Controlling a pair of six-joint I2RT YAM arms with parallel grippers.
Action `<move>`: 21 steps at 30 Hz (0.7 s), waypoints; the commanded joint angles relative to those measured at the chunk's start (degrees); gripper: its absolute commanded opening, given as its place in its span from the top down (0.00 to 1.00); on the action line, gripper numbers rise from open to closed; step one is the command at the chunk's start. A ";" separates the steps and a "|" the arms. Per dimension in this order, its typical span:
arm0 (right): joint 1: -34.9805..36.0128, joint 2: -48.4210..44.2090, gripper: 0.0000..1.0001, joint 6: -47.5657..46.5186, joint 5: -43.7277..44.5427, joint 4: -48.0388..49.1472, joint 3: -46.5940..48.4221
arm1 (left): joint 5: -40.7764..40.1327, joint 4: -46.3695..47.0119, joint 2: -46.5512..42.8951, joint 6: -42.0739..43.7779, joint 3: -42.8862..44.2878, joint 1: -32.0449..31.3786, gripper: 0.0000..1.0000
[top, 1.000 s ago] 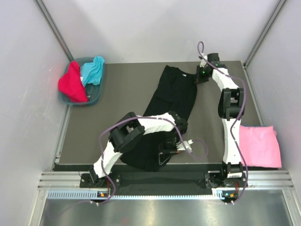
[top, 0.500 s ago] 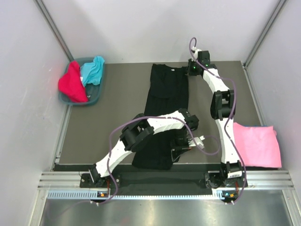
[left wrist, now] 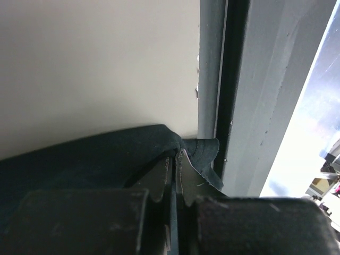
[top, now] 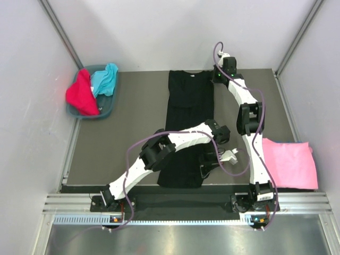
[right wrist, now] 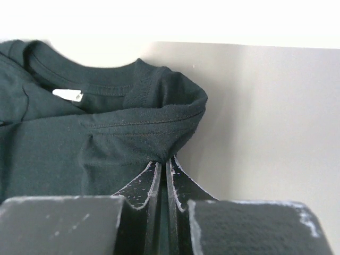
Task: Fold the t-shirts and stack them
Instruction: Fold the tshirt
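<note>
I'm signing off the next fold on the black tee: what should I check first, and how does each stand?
1. The right gripper shut on the black cotton t-shirt beside its collar: ok.
2. The left gripper shut on its edge near the hem: ok.
3. Shirt straight between grips: ok.
4. Cloth flat under left arm: cannot tell.
5. The folded pink t-shirt apart from it: ok.
6. The red t-shirt and turquoise t-shirt in the blue-grey plastic basket: ok.
</note>
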 commanded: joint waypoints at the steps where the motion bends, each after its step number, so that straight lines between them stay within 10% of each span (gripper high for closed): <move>1: 0.84 0.27 0.98 0.29 2.19 6.41 3.83 | 3.28 -0.21 -0.57 0.15 3.29 -0.38 1.00; 14: -2.05 -14.12 0.45 -1.73 6.49 0.62 -10.46 | -4.71 5.32 -17.67 -3.27 -2.06 3.39 0.71; 21: -3.38 -45.02 0.43 4.40 3.43 0.53 -40.08 | 0.35 17.62 -37.99 -21.45 -16.17 24.44 0.27</move>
